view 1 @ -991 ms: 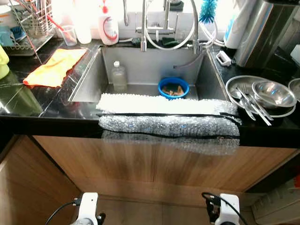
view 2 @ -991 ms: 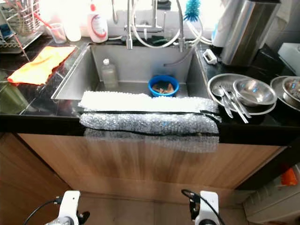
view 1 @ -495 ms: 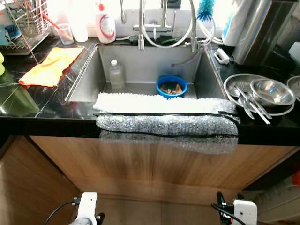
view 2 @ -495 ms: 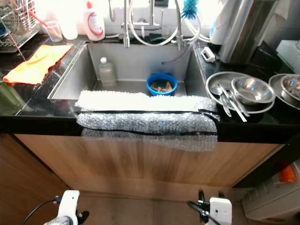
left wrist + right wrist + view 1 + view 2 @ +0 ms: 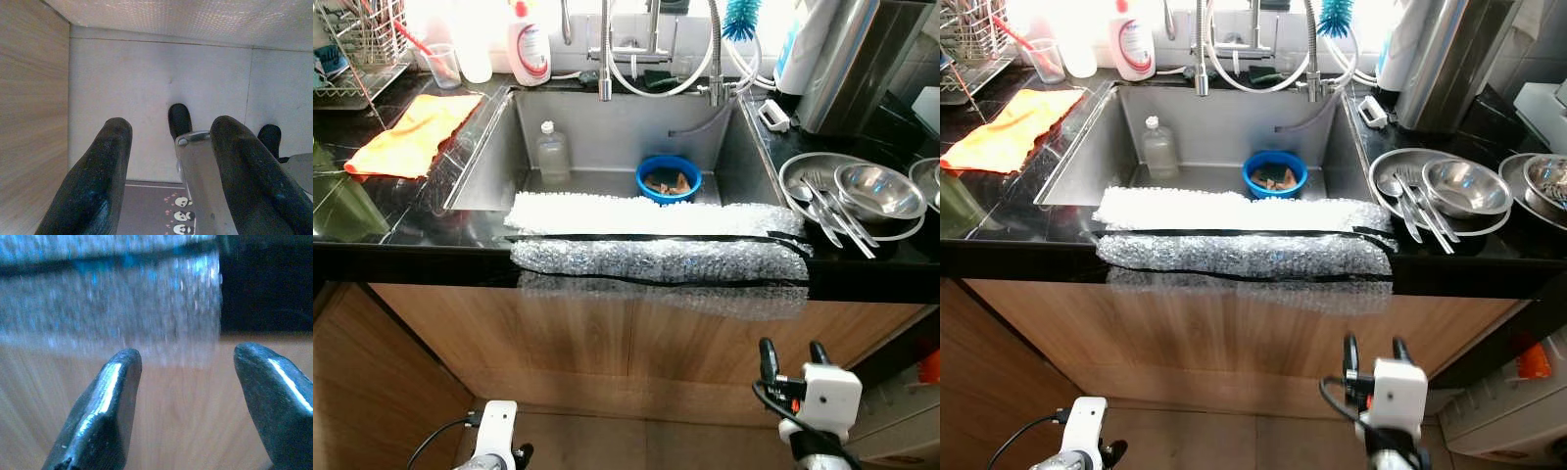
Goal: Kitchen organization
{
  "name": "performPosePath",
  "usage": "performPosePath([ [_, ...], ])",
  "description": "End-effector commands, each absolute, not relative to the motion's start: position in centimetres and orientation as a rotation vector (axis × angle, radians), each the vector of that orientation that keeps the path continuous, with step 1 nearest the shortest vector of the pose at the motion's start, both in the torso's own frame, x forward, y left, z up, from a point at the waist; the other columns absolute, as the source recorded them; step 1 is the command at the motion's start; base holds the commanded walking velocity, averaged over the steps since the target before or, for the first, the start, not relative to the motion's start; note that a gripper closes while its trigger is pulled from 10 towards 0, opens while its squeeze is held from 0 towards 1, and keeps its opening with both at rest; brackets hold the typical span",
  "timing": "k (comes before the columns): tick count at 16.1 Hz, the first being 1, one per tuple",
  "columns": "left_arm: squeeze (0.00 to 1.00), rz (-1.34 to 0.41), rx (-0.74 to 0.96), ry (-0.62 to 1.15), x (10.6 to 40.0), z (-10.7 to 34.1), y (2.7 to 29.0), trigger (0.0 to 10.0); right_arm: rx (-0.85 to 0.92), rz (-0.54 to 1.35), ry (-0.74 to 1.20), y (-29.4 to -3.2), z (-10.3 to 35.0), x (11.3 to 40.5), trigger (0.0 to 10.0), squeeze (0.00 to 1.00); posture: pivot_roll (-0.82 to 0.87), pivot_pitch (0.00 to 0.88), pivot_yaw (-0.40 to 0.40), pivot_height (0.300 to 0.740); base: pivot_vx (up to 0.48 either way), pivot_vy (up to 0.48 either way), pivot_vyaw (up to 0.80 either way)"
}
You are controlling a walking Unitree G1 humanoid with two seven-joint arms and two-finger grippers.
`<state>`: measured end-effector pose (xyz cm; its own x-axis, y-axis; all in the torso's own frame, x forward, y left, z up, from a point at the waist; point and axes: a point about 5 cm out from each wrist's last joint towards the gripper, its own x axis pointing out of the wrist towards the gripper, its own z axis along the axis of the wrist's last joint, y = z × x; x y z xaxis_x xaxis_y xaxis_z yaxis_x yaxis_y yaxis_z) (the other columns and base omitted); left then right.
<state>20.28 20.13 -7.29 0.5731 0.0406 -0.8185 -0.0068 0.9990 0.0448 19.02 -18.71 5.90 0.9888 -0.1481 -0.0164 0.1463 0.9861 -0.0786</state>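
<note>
From where I stand, the steel sink (image 5: pixel 499 147) is sunk in the black stone counter (image 5: pixel 372 220), a clear bubble-wrap sheet (image 5: pixel 656 259) draped over its front edge above the wooden cabinet front (image 5: pixel 607 343). A round blue bowl (image 5: pixel 668 178) and a clear plastic bottle (image 5: pixel 551 155) sit in the basin; steel bowls on a plate (image 5: pixel 847 191) lie to the right, an orange cloth (image 5: pixel 411 132) to the left. The right gripper (image 5: pixel 792 351) has risen since a second ago; its wrist view shows the fingers (image 5: pixel 102 401) spread before the wrap's hanging edge. The left gripper (image 5: pixel 171 171) hangs low, fingers apart, over a pale floor.
</note>
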Motion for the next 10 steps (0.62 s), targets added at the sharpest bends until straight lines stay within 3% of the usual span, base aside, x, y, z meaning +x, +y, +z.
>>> performPosePath([
  [1,0.00,0.017,0.056,0.982,19.9,-7.5,20.2,10.0,-0.059,-0.167,0.009,-18.9,6.5,19.2,10.0,1.00,-0.05,0.054,-0.010,0.740,0.000,0.000,0.00],
  [3,0.00,0.016,0.055,0.981,19.9,-7.5,20.2,10.0,-0.020,-0.186,0.021,-19.0,7.0,19.8,10.0,1.00,-0.06,0.055,-0.008,0.740,0.000,0.000,0.00],
  [4,0.00,0.013,0.057,0.982,19.8,-7.5,20.2,10.0,0.055,-0.239,0.027,-19.5,7.3,20.1,10.0,0.00,-0.06,0.053,-0.009,0.740,0.000,0.000,0.00],
  [10,0.00,0.006,0.059,0.983,19.8,-7.6,20.1,10.0,0.136,-0.191,-0.028,-18.7,9.5,21.9,10.0,0.00,-0.05,0.039,-0.010,0.740,0.000,0.000,0.00],
])
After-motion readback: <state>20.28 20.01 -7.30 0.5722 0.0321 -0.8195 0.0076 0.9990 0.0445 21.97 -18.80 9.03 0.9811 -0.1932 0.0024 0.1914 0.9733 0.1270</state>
